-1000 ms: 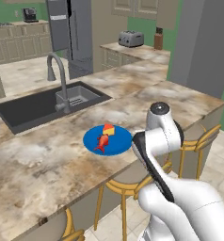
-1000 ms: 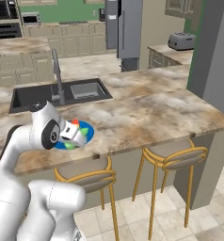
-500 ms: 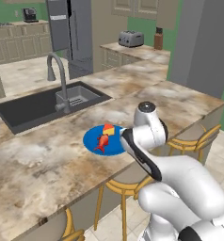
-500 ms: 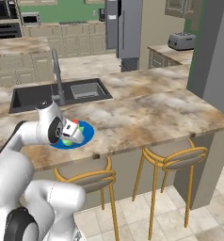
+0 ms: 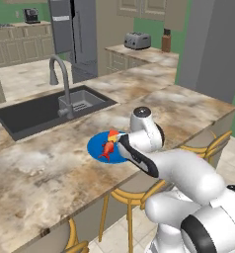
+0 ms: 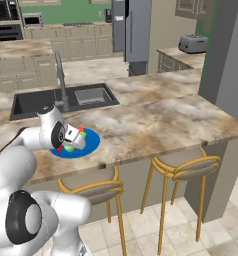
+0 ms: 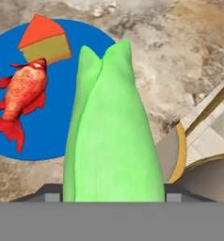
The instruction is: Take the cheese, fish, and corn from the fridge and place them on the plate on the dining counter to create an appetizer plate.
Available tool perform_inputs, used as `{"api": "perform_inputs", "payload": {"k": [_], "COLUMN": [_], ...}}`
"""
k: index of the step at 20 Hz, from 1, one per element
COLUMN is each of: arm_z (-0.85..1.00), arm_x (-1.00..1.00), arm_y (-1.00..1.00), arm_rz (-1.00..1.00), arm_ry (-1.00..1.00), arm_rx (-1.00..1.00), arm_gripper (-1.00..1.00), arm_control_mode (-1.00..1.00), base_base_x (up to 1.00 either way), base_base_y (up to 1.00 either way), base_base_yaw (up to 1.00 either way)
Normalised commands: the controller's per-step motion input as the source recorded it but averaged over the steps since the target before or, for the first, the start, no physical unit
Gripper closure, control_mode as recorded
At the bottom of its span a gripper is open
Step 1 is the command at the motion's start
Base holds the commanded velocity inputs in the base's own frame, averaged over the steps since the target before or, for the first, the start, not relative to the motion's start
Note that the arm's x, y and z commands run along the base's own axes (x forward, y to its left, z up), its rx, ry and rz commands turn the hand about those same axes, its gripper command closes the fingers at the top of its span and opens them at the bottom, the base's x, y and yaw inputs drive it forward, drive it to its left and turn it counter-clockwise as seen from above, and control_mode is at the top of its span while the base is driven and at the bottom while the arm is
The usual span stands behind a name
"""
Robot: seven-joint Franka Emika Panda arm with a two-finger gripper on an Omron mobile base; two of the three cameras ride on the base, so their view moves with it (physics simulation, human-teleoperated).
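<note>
**Corn in the gripper over the plate**

From my station, the hand view has the corn (image 7: 111, 136) standing big and green between the finger tips, husk point away from the camera. The gripper (image 7: 113, 192) is clamped on its base; I see the dark tips flanking it on each side. The corn hangs above the right edge of the blue plate (image 7: 62, 94). On the plate lie the fish (image 7: 22, 96) and the cheese (image 7: 43, 40), the fish's head just beside the wedge; I cannot tell if they touch. In the right base view the plate (image 6: 91, 142) sits near the front edge of the dining counter (image 6: 161, 115), with the sink (image 6: 66, 100) behind it. The fridge (image 6: 136, 30) stands far back.
</note>
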Motion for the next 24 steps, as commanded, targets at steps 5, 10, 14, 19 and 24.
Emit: {"api": "perform_inputs", "payload": {"k": [5,10,14,19,24], "arm_z": [-0.29,-0.31,-0.33,-0.49,-0.53], "arm_x": [0.46,0.60,0.60,0.45,0.31], "arm_y": [0.21,0.15,0.04,0.06,0.24], "arm_rz": [0.00,0.00,0.00,0.00,0.00], "arm_ry": [0.10,0.03,0.00,0.00,0.00], "arm_rx": [0.00,0.00,0.00,0.00,0.00], "arm_gripper": [1.00,1.00,1.00,1.00,1.00], "arm_control_mode": [-1.00,-1.00,-1.00,-1.00,-1.00], "base_base_x": [0.00,0.00,0.00,0.00,0.00], "base_base_y": [0.00,0.00,0.00,0.00,0.00], "base_base_yaw": [0.00,0.00,0.00,0.00,0.00]}}
